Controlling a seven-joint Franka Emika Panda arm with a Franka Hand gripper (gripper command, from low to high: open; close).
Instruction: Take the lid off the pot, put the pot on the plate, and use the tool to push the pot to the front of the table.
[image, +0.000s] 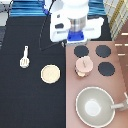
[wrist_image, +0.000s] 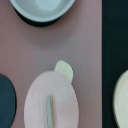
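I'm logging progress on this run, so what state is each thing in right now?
Gripper: above the stove's top edge, holding nothing.
Lid: still on the pot.
Pot: covered, on the stove.
Plate: bare, on the table.
Tool: lying flat, untouched.
Sink: empty, beside the burners.

- gripper (image: 76, 36), far side above the stove: white body with a blue block
- lid (image: 83, 63) and pot (image: 82, 71): same pinkish-tan
- plate (image: 50, 74): cream
- tool (image: 24, 56), on the left: cream-white
- table (image: 30, 107): plain black
- stove (image: 75, 85): brownish-pink with black burners (image: 103, 50)
- sink (image: 96, 106), near right: grey-beige
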